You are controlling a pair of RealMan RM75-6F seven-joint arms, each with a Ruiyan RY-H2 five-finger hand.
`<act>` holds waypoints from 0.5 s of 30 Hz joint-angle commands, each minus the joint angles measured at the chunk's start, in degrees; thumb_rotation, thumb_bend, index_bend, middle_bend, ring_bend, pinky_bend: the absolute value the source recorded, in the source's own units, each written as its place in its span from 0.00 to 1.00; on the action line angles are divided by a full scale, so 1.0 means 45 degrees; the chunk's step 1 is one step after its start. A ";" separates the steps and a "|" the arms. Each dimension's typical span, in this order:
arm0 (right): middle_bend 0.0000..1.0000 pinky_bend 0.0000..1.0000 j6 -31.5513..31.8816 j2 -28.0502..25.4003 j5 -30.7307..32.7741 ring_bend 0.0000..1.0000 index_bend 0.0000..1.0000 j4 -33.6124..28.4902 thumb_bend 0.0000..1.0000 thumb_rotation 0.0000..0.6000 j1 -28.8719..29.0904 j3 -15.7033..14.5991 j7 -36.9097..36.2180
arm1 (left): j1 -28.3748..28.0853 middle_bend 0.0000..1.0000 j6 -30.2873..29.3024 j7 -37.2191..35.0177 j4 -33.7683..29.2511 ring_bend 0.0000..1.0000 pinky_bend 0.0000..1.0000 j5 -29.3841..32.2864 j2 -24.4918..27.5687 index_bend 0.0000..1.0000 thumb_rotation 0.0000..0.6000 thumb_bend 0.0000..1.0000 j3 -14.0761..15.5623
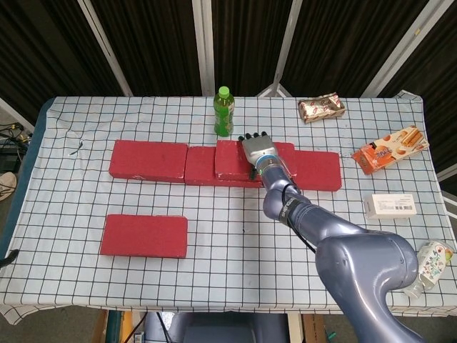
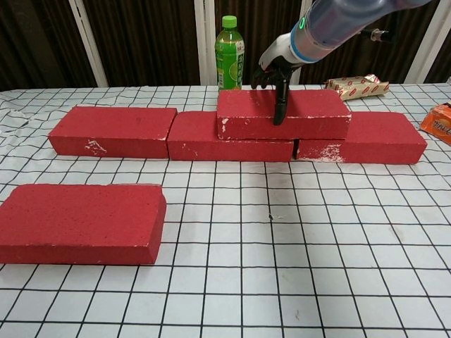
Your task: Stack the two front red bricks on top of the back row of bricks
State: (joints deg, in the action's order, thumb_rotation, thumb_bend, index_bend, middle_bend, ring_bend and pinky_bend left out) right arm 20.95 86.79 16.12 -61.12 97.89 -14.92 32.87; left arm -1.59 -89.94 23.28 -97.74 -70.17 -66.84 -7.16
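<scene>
No legible text for you here.
The green bottle (image 1: pixel 223 111), the snack packets (image 1: pixel 321 108) and the white box (image 1: pixel 390 206) at your far right carry print too small to read.

1. Five red bricks: three in the back row (image 1: pixel 148 160), (image 1: pixel 199 164), (image 1: pixel 318 169), one stacked on that row (image 2: pixel 283 113), one alone in front (image 1: pixel 144 235).
2. One green bottle (image 1: pixel 223 112).
3. Two snack packets and one clear bottle: (image 1: pixel 321 108), (image 1: pixel 390 148), (image 1: pixel 433 261).
4. One white box (image 1: pixel 390 206).
5. One robot hand (image 1: pixel 258 151) in view.
</scene>
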 commanded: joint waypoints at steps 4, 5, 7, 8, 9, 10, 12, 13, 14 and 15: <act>0.00 0.00 0.0527 -0.1463 -0.0873 0.00 0.00 -0.1723 0.19 1.00 0.0130 0.0486 -0.0808 | 0.0001 0.00 -0.0031 -0.0154 0.0064 0.00 0.09 -0.0160 0.0018 0.08 1.00 0.03 0.0026; 0.00 0.00 0.1245 -0.2022 -0.1431 0.00 0.00 -0.2311 0.19 1.00 -0.0047 0.0792 -0.1127 | -0.0003 0.00 -0.0112 -0.0227 0.0126 0.00 0.09 -0.0283 0.0012 0.08 1.00 0.03 0.0013; 0.00 0.00 0.3474 -0.3221 -0.3344 0.00 0.00 -0.4284 0.19 1.00 -0.0899 0.1498 -0.2079 | 0.0024 0.00 -0.0259 -0.0473 0.0303 0.00 0.09 -0.0525 -0.0022 0.08 1.00 0.03 0.0017; 0.00 0.00 0.4614 -0.3699 -0.4392 0.00 0.00 -0.5197 0.19 1.00 -0.1463 0.1732 -0.2609 | 0.0041 0.00 -0.0306 -0.0599 0.0370 0.00 0.09 -0.0608 -0.0032 0.08 1.00 0.03 0.0020; 0.00 0.00 0.5680 -0.4193 -0.5447 0.00 0.00 -0.6067 0.19 1.00 -0.2109 0.1855 -0.3166 | 0.0053 0.00 -0.0346 -0.0729 0.0434 0.00 0.09 -0.0684 -0.0036 0.08 1.00 0.03 0.0016; 0.00 0.00 0.6579 -0.4744 -0.6542 0.00 0.00 -0.6961 0.19 1.00 -0.2819 0.1899 -0.3780 | 0.0059 0.00 -0.0363 -0.0845 0.0503 0.00 0.09 -0.0749 -0.0042 0.08 1.00 0.03 0.0018; 0.00 0.00 0.7566 -0.5419 -0.8040 0.00 0.00 -0.7921 0.19 1.00 -0.3864 0.1891 -0.4616 | 0.0057 0.00 -0.0364 -0.0995 0.0596 0.00 0.09 -0.0851 -0.0049 0.07 1.00 0.05 0.0032; 0.00 0.00 0.7875 -0.5655 -0.8570 0.00 0.00 -0.8197 0.19 1.00 -0.4253 0.1850 -0.4890 | 0.0049 0.00 -0.0359 -0.1060 0.0627 0.00 0.09 -0.0912 -0.0051 0.05 1.00 0.05 0.0043; 0.00 0.00 0.8286 -0.5977 -0.9315 0.00 0.00 -0.8528 0.19 1.00 -0.4808 0.1767 -0.5245 | 0.0027 0.00 -0.0358 -0.1160 0.0690 0.00 0.09 -0.1027 -0.0060 0.05 1.00 0.06 0.0055; 0.00 0.00 0.8670 -0.6256 -0.9974 0.00 0.00 -0.8788 0.19 1.00 -0.5332 0.1673 -0.5542 | 0.0004 0.00 -0.0366 -0.1278 0.0775 0.00 0.10 -0.1155 -0.0086 0.03 1.00 0.07 0.0065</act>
State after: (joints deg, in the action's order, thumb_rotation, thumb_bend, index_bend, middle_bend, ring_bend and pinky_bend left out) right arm 49.05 67.90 -13.36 -88.97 85.75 -8.91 17.59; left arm -1.46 -91.54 18.08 -94.69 -74.79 -67.12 -6.95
